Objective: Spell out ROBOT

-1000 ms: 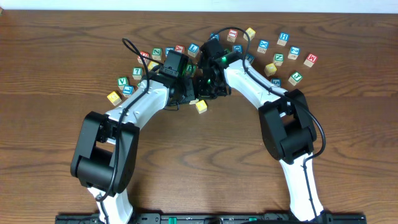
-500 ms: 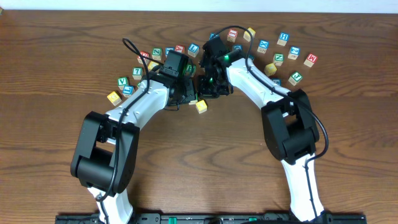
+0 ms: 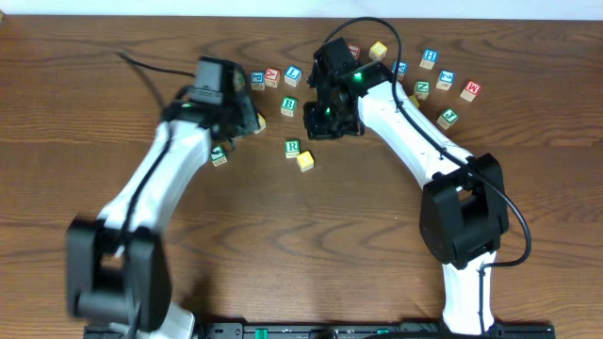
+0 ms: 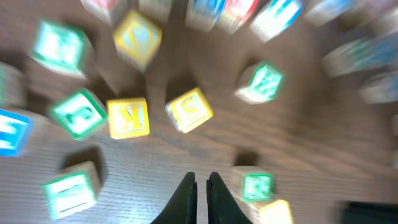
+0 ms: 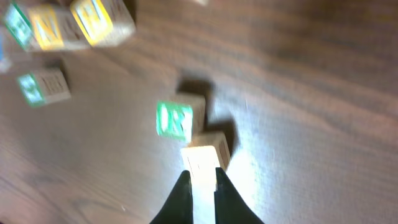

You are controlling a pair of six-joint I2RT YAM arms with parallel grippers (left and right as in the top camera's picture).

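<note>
A green-lettered "R" block is sitting on the wooden surface, touching a yellow block whose letter cannot be read. Other letter blocks are lying scattered behind. The right gripper is hovering over the yellow block, jaws nearly closed, holding nothing. The left gripper is hanging above blurred blocks, jaws nearly together and empty.

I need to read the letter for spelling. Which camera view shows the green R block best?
The overhead view: the green R block is small but its letter is readable. The right wrist view shows the block large, but its letter is blurred. In the left wrist view, blur prevents identifying it.
</note>
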